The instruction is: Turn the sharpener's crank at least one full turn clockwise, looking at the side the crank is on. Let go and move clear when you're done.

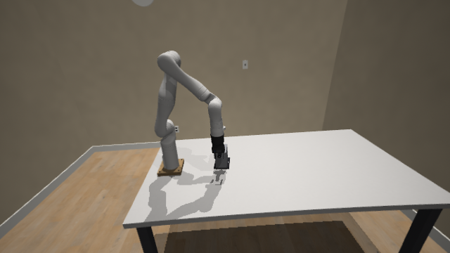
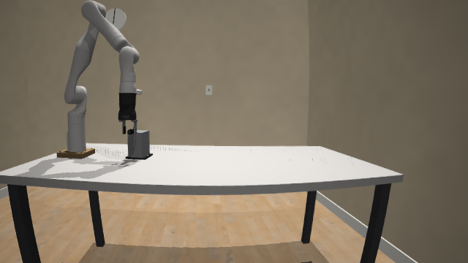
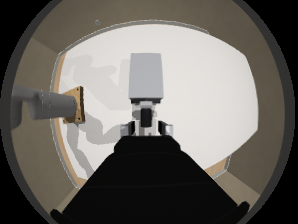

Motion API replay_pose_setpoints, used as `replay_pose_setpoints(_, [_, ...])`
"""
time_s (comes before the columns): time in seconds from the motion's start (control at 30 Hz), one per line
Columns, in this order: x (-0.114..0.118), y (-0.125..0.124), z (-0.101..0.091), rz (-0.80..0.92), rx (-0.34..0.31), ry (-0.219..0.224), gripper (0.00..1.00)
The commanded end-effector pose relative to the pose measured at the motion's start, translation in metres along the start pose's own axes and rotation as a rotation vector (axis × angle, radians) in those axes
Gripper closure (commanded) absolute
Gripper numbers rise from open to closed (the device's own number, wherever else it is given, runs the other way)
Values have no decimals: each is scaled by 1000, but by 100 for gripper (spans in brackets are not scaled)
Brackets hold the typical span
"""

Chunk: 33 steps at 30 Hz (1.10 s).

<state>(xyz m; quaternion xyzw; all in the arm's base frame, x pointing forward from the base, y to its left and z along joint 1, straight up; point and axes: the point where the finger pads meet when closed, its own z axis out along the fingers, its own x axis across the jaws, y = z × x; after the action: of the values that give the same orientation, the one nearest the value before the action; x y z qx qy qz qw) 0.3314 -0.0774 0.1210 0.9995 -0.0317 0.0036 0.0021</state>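
Note:
The sharpener (image 2: 139,144) is a small grey box on a black base, standing on the white table near the arm's base. It also shows in the top view (image 1: 223,159) and in the wrist view (image 3: 147,78). Its dark crank (image 3: 145,116) is on the side facing the front of the table, near the top edge of that side. My gripper (image 2: 129,128) points straight down, just above and beside the crank side of the sharpener. Its fingers stand open with the crank between them. In the wrist view the fingers straddle the crank area from above.
The arm's base (image 2: 75,153) sits on a brown plate at the table's left end, close to the left of the sharpener. The table edge (image 1: 140,197) runs near on the left.

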Motion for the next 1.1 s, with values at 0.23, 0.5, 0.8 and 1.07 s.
replay_pose_setpoints(0.23, [0,0,5,-1,1,-2,3])
replay_pose_setpoints(0.5, [0,0,6,-1,1,-2,3])
replay_pose_setpoints(0.8, [0,0,6,-1,1,-2,3])
replay_pose_setpoints(1.07, [0,0,6,-1,1,-2,3])
